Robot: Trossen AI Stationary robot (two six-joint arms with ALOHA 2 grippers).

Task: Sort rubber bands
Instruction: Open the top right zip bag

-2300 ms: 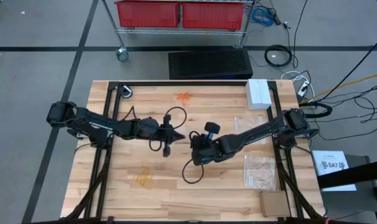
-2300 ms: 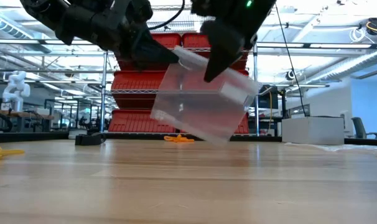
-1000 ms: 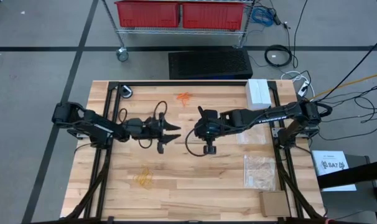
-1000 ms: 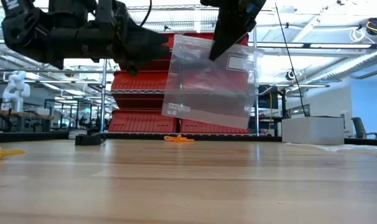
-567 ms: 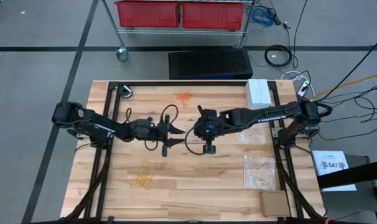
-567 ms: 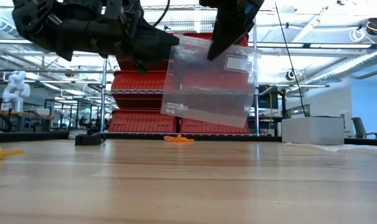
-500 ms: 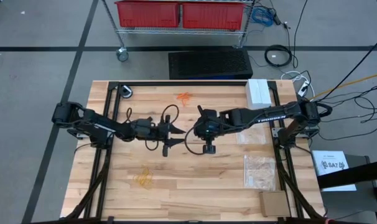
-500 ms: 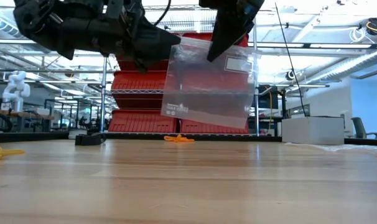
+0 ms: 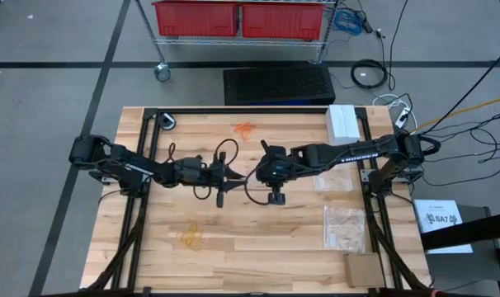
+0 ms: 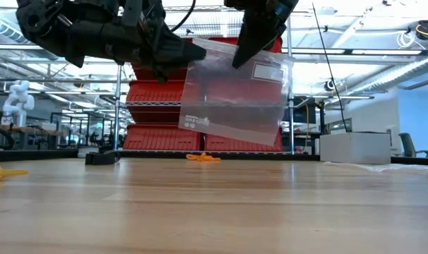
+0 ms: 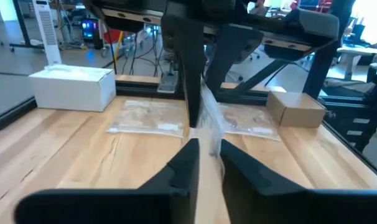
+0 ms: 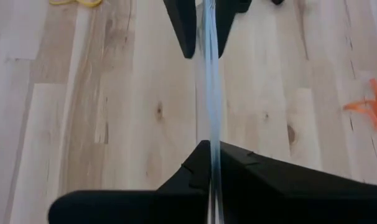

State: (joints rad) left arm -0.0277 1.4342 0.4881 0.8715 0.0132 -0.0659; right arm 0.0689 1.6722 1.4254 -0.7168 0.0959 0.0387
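Wooden bench (image 9: pixel 258 239) under two dark arms, clear bag (image 10: pixel 232 99) hanging in the air between them, right hand (image 10: pixel 251 51) clamped on its top, left hand (image 10: pixel 194 51) closing on its side edge, orange rubber bands (image 9: pixel 245 129) at the far side, yellow rubber bands (image 9: pixel 190 237) near the front

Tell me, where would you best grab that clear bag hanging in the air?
By its top edge. The clear bag hangs as a thin upright sheet, so fingers must close on its flat faces. The right gripper pinches the top edge partway along; the left gripper comes level at one corner.
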